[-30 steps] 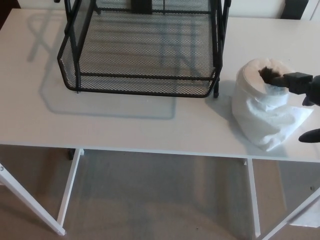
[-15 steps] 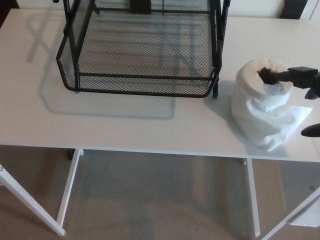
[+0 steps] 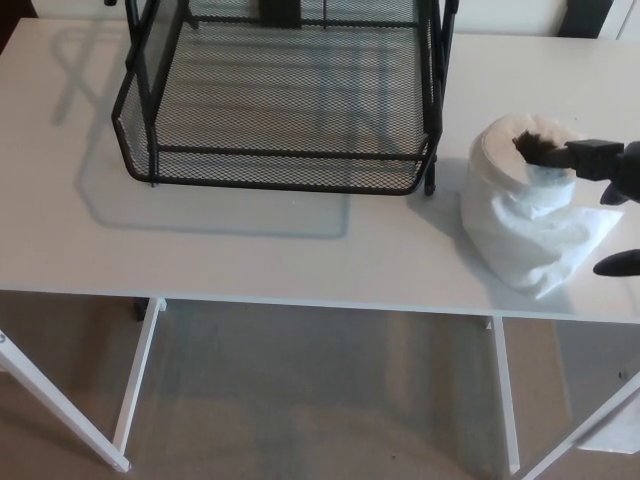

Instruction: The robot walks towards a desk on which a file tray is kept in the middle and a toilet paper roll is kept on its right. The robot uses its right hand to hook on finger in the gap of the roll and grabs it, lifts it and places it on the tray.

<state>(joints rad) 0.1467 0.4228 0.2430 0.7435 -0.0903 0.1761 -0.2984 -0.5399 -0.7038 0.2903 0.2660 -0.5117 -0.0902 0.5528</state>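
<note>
Soft white toilet paper roll (image 3: 525,210) standing on the flat white table (image 3: 250,255), near the right edge, loose paper wrapped around its sides. Black right robot hand (image 3: 612,185) reaching in from the right, one finger (image 3: 548,152) poked into the hole on top of the roll, another fingertip (image 3: 617,264) low beside the loose paper. Hard to tell how tight the hold is. Black wire mesh file tray (image 3: 285,105) in the middle of the table, just left of the roll, not touching. Tall black tray post (image 3: 437,95) between roll and tray basket. Grey carpet floor (image 3: 320,400) below, white table legs (image 3: 135,385) showing.
</note>
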